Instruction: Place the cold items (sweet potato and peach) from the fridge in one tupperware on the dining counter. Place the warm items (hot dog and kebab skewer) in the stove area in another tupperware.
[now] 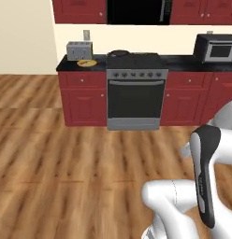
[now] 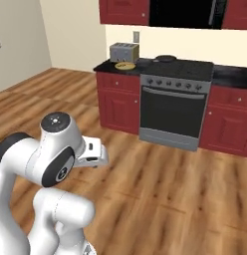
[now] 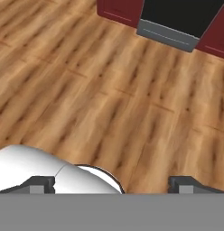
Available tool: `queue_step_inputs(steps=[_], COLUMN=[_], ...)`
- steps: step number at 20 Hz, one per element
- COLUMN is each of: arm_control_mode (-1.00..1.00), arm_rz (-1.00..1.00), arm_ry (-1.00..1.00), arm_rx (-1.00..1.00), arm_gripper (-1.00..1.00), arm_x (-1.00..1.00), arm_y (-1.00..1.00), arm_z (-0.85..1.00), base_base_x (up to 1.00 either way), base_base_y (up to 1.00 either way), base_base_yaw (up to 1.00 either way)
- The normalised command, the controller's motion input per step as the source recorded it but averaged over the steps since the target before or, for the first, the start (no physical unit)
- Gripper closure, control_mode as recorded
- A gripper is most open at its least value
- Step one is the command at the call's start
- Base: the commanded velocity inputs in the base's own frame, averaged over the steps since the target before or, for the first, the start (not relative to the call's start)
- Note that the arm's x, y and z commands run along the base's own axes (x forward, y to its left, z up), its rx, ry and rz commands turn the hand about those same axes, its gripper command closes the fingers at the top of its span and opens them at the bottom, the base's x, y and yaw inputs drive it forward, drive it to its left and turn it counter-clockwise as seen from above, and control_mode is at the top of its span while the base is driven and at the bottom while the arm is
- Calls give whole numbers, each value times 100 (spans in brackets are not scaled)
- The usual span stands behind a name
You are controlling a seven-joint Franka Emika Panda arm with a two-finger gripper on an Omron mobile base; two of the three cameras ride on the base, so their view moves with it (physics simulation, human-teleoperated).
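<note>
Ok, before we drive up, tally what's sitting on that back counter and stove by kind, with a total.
Toaster: 1
Yellow plate beside the toaster: 1
Dark pan on the stove: 1
Microwave: 1
Total: 4
What lies on the plate is too small to tell.

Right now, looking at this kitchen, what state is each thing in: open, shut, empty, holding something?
Gripper: open, holding nothing, over bare wood floor.
Oven door: shut.
Lower cabinet doors: shut.
Microwave: door shut.
Toaster: upright on the counter; slots too small to tell.
Yellow plate: on the counter in front of the toaster; contents too blurred to name.
Pan: on the stove's back left burner.
</note>
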Motion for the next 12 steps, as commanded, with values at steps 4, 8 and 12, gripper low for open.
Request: queue_step_inputs(steps=[4, 8, 12], arm_control_mode=[100, 100, 100], arm_rz=[0, 0, 0], arm_ry=[0, 0, 0], arm_rx=[0, 0, 0], arm_gripper=[-100, -100, -100], arm_x=[0, 0, 0], arm_y=[0, 0, 0], arm_z=[0, 0, 0], base_base_x=[100, 100, 100], base_base_y=[34, 48, 68], base_base_yaw=[7, 1, 0])
